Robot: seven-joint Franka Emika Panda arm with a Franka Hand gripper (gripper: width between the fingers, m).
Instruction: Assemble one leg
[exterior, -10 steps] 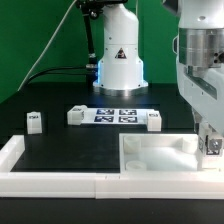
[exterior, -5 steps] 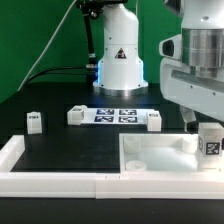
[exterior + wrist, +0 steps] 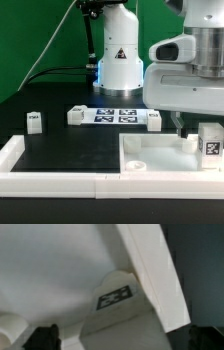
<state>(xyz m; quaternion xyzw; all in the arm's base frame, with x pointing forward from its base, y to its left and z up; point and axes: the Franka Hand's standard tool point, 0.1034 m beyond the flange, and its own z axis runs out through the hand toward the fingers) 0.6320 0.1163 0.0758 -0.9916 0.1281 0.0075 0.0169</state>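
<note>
Jaws beside leg (image 3: 210,141): white block, tagged face, upright on tabletop (image 3: 152,158).

My gripper (image 3: 181,127) is hanging over the front right corner of the large white square tray-like plastic tabletop (image 3: 150,160), which is lying at the exterior view's right. The small white block-shaped plastic leg (image 3: 210,141) is standing at its front right corner. A second leg (image 3: 75,116) and a third leg (image 3: 153,120) are flanking the thin flat white marker board (image 3: 113,115) behind. A fourth leg (image 3: 33,121) is sitting farther left.
</note>
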